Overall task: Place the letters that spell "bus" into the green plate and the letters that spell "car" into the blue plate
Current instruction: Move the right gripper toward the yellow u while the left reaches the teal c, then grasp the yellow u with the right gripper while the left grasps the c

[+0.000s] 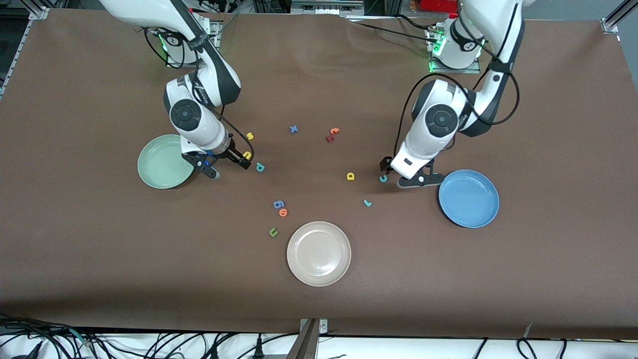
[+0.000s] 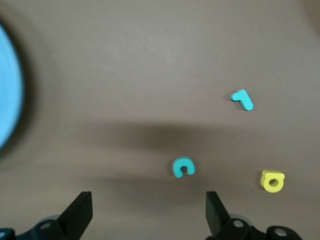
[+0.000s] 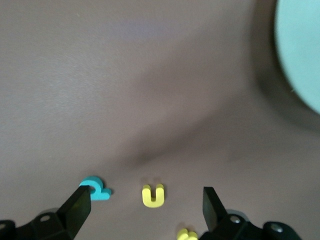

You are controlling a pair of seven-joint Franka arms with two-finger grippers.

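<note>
With fingers spread and empty, the right hand straddles the yellow "u" beside the green plate, while the open left hand has the teal "c" at its 1 o'clock, near the blue plate.

- Blue plate blurred, cut off by the left wrist view's edge.
- Green plate blurred, cropped at the right wrist view's corner.
- Yellow "s" cut by the frame edge.
- Yellow "u" partly hidden under the right gripper.
</note>
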